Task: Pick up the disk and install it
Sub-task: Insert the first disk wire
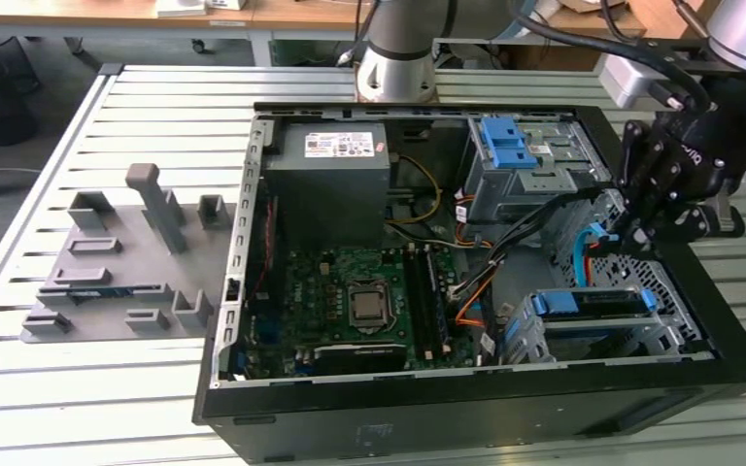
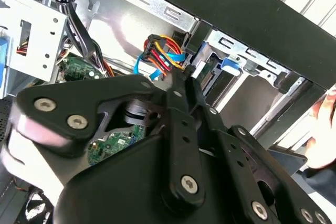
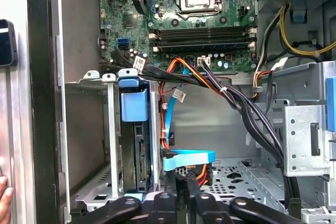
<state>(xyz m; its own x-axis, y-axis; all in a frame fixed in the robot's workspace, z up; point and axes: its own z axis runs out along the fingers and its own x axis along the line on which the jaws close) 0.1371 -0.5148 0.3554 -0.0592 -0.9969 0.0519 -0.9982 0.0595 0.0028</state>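
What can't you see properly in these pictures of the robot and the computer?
- Gripper fingertips: in the first wrist view they sink among the cables, so open or shut is unclear.
- Disk: in the exterior view, its cage covers the sides.
- Hand: cut off by the first wrist view's edge.

Computer case [image 1: 477, 408]: matt black painted metal outside, bare dull-grey sheet metal inside. Drive cage [image 3: 105, 129]: perforated, unpainted steel. The disk [image 3: 137, 150] sat in a smooth blue plastic carrier. Motherboard [image 3: 173, 9]: green board, semi-gloss. Gripper [image 2: 178, 85]: matt black metal links with bright screw heads. Table [image 1: 152, 97]: pale slatted metal. Fixture [image 1: 127, 262]: matt grey plastic.
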